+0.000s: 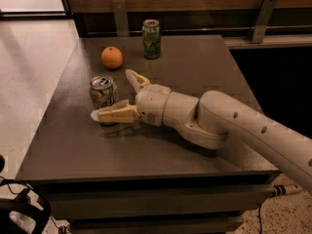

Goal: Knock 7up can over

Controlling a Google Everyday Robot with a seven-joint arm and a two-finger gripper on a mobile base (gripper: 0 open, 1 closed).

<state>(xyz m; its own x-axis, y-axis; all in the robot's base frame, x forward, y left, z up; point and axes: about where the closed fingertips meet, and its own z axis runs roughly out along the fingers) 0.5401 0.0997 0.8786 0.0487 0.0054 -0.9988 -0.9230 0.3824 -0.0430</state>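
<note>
Camera view: the 7up can (102, 92) is standing upright near the left edge of the tabletop (195, 62). The gripper (113, 94) is lying low just beside it, its fingers (117, 115) spreading wide to either side of the can. Judgement: a sideways push high on the can should tip it cleanly.

Table (195, 57) — 7up can (102, 90) (spread tool (111, 94) beside it), orange (112, 57), green can (151, 39)

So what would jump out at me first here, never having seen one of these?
The big white arm reaching in from the right across the dark table. Its gripper is open, tan fingers spread around the upright 7up can near the table's left side. Behind them sit a bright orange and a green can toward the far edge.
</note>
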